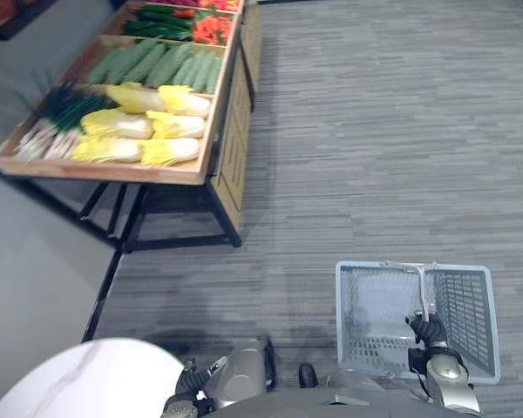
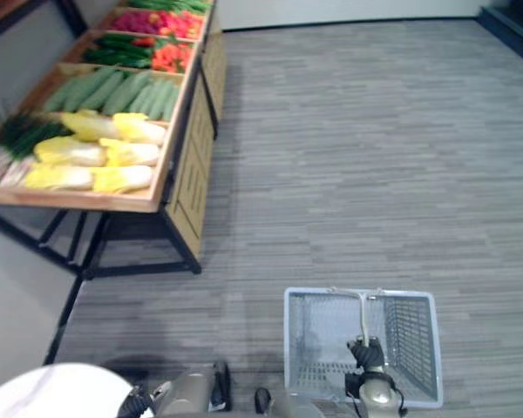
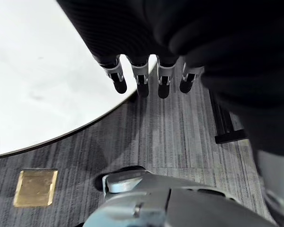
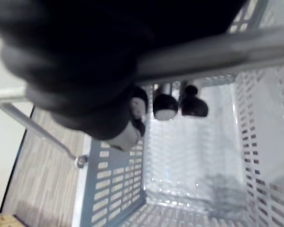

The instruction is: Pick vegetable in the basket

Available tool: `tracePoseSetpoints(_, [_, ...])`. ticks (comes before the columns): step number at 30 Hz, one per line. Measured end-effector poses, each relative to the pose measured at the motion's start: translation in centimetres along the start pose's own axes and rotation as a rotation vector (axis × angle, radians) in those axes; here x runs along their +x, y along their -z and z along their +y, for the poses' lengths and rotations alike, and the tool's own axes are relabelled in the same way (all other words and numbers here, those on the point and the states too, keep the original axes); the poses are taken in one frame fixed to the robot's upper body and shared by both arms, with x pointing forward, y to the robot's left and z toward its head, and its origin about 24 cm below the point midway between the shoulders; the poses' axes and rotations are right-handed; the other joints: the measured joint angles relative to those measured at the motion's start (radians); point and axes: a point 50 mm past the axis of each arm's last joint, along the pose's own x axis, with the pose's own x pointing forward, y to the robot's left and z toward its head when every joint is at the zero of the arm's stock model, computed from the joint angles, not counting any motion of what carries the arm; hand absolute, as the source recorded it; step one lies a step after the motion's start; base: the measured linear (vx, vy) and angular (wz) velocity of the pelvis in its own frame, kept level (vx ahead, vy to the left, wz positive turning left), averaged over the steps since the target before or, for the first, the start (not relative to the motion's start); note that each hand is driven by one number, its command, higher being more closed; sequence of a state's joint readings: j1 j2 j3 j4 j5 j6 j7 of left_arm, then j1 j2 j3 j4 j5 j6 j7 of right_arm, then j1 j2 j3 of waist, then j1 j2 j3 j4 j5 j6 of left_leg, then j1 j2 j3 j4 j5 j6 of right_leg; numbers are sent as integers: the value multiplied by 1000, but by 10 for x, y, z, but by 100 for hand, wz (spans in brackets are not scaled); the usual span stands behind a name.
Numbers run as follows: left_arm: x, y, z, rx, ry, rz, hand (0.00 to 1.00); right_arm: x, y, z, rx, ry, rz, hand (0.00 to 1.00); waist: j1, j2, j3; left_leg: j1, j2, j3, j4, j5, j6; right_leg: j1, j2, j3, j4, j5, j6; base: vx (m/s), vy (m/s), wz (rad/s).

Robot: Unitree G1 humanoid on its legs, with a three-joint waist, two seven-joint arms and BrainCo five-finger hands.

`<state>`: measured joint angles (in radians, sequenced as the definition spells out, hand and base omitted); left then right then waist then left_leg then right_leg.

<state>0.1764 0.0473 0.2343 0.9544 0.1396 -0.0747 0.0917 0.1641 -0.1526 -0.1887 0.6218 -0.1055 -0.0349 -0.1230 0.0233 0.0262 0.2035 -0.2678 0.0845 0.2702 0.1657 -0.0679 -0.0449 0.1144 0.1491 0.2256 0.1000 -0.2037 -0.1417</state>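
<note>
Right hand: the right hand (image 1: 427, 329) is low on the robot's right, on the basket's handle (image 1: 421, 292), fingers (image 4: 164, 105) curled right round the bar – a firm clamp, seen from its own wrist view.

Basket: the pale blue-grey slotted basket (image 1: 366, 313) hangs from that hand above the grey striped floor (image 1: 375, 131). It sits level, its open top facing up, with the handle running across the middle.

Left hand: the left hand (image 1: 185, 381) is down at the robot's left side, its fingers (image 3: 141, 78) straight, a little apart and holding nothing. They point down past the curved edge of the white round table (image 3: 47, 71).

Vegetables: they are all on the wooden stand (image 1: 105, 170), up ahead to the left and well apart from the basket.

Front tray: yellow-green cabbages (image 1: 122, 126) lie in rows, with leafy green onions (image 1: 65, 109) beside them at the tray's left end.

Next tray back: long pale green bitter melons (image 1: 157, 65) lie side by side.

Farther back: there is a heap of orange-red vegetables (image 1: 211, 29) with dark green vegetables (image 1: 157, 22) to its left – too small to say which kind.

Floor detail: a brass-coloured square plate (image 3: 35, 187) is set in the floor, near the table's edge.
</note>
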Motion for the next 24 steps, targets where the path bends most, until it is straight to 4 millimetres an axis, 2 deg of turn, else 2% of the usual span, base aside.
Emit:
tracePoseSetpoints(1, [1,-5,0,-1,1,-12,0,1,2,-1,-5,0,8,100,18,4,0,0,-3,27,-57,80,4,23,-1,25,8,-36,13,419,145,-51])
tracePoseSetpoints(2, [2,-5,0,-3,0,-15,0,1,4,0,-8,-1,18,100,33,1,-1,8,-11,27,-63,133,20,35,-9,45,26,-61,28,754,251,-78])
tracePoseSetpoints(3, [1,-5,2,0,-4,-15,0,1,12,2,-33,-10,59,100,46,-23,-24,44,-45,37,-73,181,106,17,-46,62,120,-123,109,684,218,-58])
tracePoseSetpoints(4, [2,-7,2,-1,-5,-23,0,2,13,3,-48,-20,66,100,45,-28,-25,51,-50,50,-70,169,123,-5,-50,56,176,-122,140,794,251,-51])
tracePoseSetpoints(5, [2,-11,2,-4,-6,-36,0,4,15,9,-60,-39,87,100,40,-32,-20,86,-52,55,-39,119,128,-52,-43,17,343,-82,294,476,150,-25])
tracePoseSetpoints(6, [2,-9,3,-1,-7,-33,0,4,16,11,-57,-44,94,100,42,-33,-18,121,-51,52,-40,95,123,-70,-35,-9,431,-53,394,557,168,-33])
tracePoseSetpoints(7, [2,-9,4,10,-6,-31,0,3,16,15,-43,-47,97,100,36,-30,-11,179,-44,37,-41,52,112,-121,-24,-39,590,18,405,502,113,-14])
tracePoseSetpoints(8, [3,-9,6,46,1,-29,0,3,15,16,-26,-45,91,100,17,-37,-5,253,-50,19,-44,2,109,-181,-58,-127,758,-16,379,487,79,1])
tracePoseSetpoints(9, [3,-11,5,57,6,-32,0,4,14,15,-23,-40,86,100,12,-37,-4,279,-52,14,-50,-12,108,-202,-83,-169,787,-45,360,463,31,20])
tracePoseSetpoints(10, [5,-18,2,64,14,-44,0,4,12,11,-26,-32,75,100,4,-27,3,339,-49,3,-75,-23,106,-235,-135,-247,783,-91,276,512,-17,36])
tracePoseSetpoints(11, [8,-27,0,58,16,-64,0,5,10,8,-24,-22,62,100,-13,-7,5,381,-31,-27,-101,-28,98,-287,-180,-316,686,-132,199,508,-51,46])
tracePoseSetpoints(13, [10,-33,-1,49,15,-77,0,6,9,8,-22,-22,56,100,-23,-10,7,398,-12,-46,-103,-32,91,-316,-199,-328,552,-130,200,372,-131,56])
tracePoseSetpoints(14, [10,-35,0,40,12,-86,0,6,9,9,-16,-23,57,100,-30,-19,6,409,-1,-73,-102,-40,78,-329,-216,-320,394,-86,213,354,-191,66])
tracePoseSetpoints(15, [11,-35,2,32,7,-86,0,5,11,9,-4,-19,63,100,-34,-29,1,416,5,-91,-101,-55,54,-335,-229,-303,279,-24,213,549,-340,79])
tracePoseSetpoints(16, [11,-32,8,21,-8,-76,0,3,13,11,11,-18,71,100,-31,-58,2,427,2,-114,-97,-86,6,-330,-256,-264,140,113,216,472,-328,69])
tracePoseSetpoints(17, [12,-29,6,-14,-13,-49,0,4,14,11,28,-12,81,100,-30,-49,8,448,29,-138,-93,-115,-34,-318,-243,-302,172,181,188,551,-378,54])
tracePoseSetpoints(18, [11,-27,4,-20,-6,-39,0,5,14,9,40,-3,81,100,-23,-32,9,446,49,-140,-93,-113,-37,-318,-230,-305,187,164,178,427,-301,50])
tracePoseSetpoints(19, [10,-23,2,-43,-6,-20,0,6,12,6,54,10,76,100,-21,-17,18,453,65,-141,-94,-104,-49,-322,-221,-324,226,109,161,481,-314,45])
tracePoseSetpoints(20, [9,-17,2,-82,-19,-1,0,7,10,8,65,6,81,100,-18,-8,21,464,76,-136,-92,-88,-57,-317,-219,-341,261,66,145,370,-254,45])
tracePoseSetpoints(21, [8,-14,2,-98,-25,7,0,6,10,9,67,3,82,100,-14,-6,19,460,80,-137,-73,-81,-62,-311,-219,-348,271,49,136,350,-246,34])
tracePoseSetpoints(22, [8,-12,3,-123,-33,12,0,6,11,12,72,-7,86,100,-3,-10,25,419,89,-140,41,-84,-73,-279,-222,-359,262,23,132,313,-243,49])
tracePoseSetpoints(23, [8,-13,5,-150,-46,8,0,5,11,17,73,-21,93,100,-6,-16,45,309,116,-143,288,-92,-86,-218,-228,-386,226,4,129,302,-226,61])
tracePoseSetpoints(24, [7,-14,5,-159,-50,3,0,5,10,18,74,-21,89,100,-6,-10,56,254,143,-134,417,-95,-86,-181,-227,-404,211,-5,128,279,-152,72])
